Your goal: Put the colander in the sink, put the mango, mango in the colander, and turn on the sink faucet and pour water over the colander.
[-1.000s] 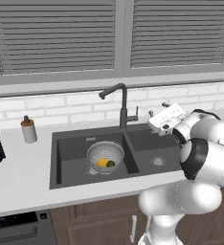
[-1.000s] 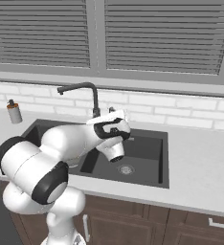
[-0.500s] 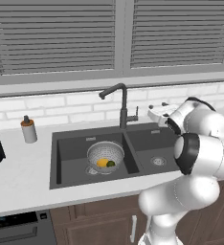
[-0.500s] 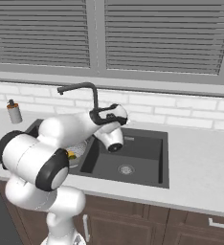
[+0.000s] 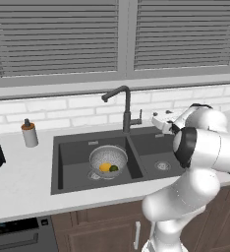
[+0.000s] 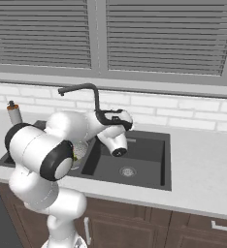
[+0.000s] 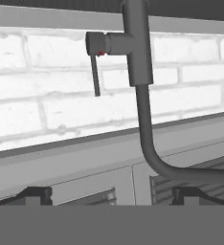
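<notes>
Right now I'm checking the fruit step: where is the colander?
In the left base view, the colander sits in the sink's left basin, below the faucet spout, holding both mangoes.

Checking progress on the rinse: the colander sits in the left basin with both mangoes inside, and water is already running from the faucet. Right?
Not quite. The left base view shows no stream from the faucet; water is not yet running. The colander does sit in the left basin of the sink with both mangoes inside.
</notes>
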